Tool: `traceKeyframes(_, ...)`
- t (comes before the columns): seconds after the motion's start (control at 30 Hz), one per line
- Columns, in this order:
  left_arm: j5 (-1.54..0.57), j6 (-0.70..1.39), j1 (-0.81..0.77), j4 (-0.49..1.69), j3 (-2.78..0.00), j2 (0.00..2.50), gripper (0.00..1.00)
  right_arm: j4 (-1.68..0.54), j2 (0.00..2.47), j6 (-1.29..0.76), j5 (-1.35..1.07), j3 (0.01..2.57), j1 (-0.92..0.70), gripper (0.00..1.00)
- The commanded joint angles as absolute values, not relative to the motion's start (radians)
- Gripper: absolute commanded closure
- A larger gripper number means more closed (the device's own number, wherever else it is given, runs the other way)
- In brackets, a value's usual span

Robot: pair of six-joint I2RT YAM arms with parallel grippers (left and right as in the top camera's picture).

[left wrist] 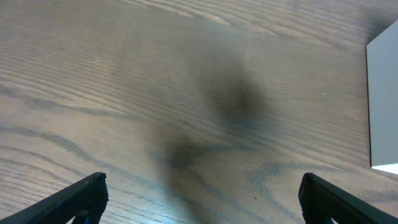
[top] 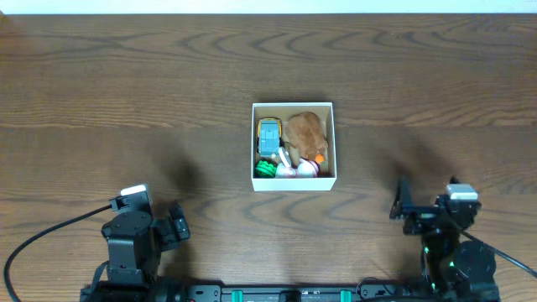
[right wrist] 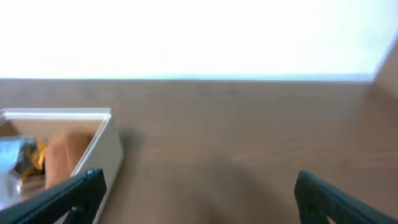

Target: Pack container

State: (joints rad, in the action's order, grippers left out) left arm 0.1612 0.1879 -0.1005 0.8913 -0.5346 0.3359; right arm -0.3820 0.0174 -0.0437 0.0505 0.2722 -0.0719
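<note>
A dark wood-grain table (top: pixel 126 84) is filling the overhead view, with a pale strip running along its far edge. The container (top: pixel 294 183) is sitting near the middle of the table, square to the camera, well apart from both arms. It is holding several small toys: a blue and yellow toy (top: pixel 268 137) is lying along the left side, a brown lumpy item (top: pixel 305 130) is taking up the far right part, and a green piece (top: pixel 265 169), a white rounded piece (top: pixel 288 171) and a small orange bit (top: pixel 320 158) are crowding the near wall. The left gripper (top: pixel 178 222) is hanging over bare wood at the near left, its jaws standing wide apart and holding nothing; its wrist camera is catching only a white wall of the container at the right edge. The right gripper (top: pixel 403 204) is hovering at the near right, its jaws likewise spread and gripping nothing, with the container's corner showing at the left of its wrist view.
</note>
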Motion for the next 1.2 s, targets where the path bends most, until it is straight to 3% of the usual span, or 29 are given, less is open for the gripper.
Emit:
traceKeyframes(0.0,0.162,0.2,-0.097,0.894,-0.533,0.338,0.02,-0.24,0.009,0.08,-0.038,0.173,-0.044,0.01)
traceKeyframes(0.2,0.162,0.2,-0.097,0.894,-0.533,0.338,0.02,-0.004,0.005,0.096,-0.033,0.004,-0.007,0.01)
traceKeyframes(1.17,0.162,0.2,-0.097,0.894,-0.533,0.338,0.02,-0.072,0.006,0.094,-0.027,0.006,-0.003,0.01)
